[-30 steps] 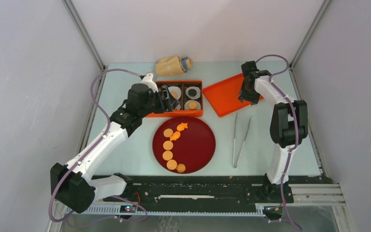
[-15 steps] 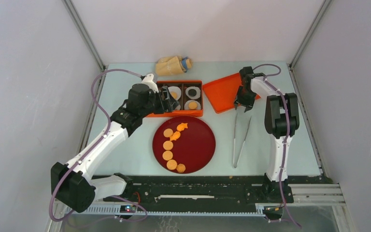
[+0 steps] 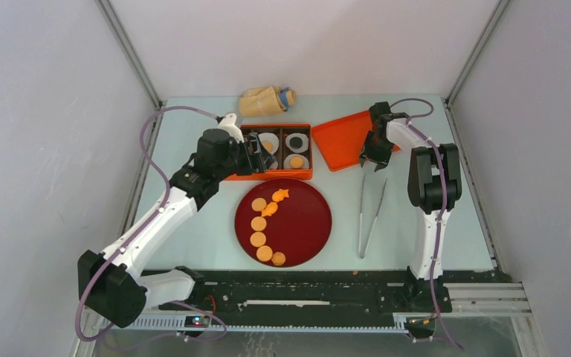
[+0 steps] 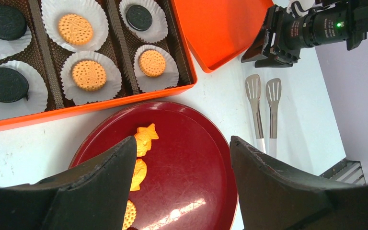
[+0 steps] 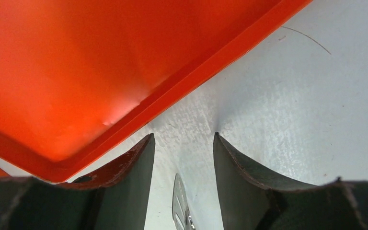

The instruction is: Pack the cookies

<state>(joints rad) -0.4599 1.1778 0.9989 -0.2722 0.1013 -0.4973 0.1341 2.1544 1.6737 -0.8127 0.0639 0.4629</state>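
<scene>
A pale blue-green table (image 3: 201,238) fills a plain booth, its surface speckled and scuffed directly beneath the right pincer (image 3: 372,166). Matte grey-lilac walls (image 3: 305,44) rise behind and to either side of that pincer, joined by slanting metal corner posts (image 3: 133,56). A black rail (image 3: 305,286) edges the table's near side. Soft, even light.

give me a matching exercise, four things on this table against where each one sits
Things:
1. tongs
2. red plate
3. orange lid
4. fish-shaped cookie

Places:
A. lying on the red plate
B. on the bare table, right of the red plate
C. at the far side, directly right of the orange box
D. just in front of the orange box, mid-table

Pairs: 1-B, 2-D, 3-C, 4-A
</scene>
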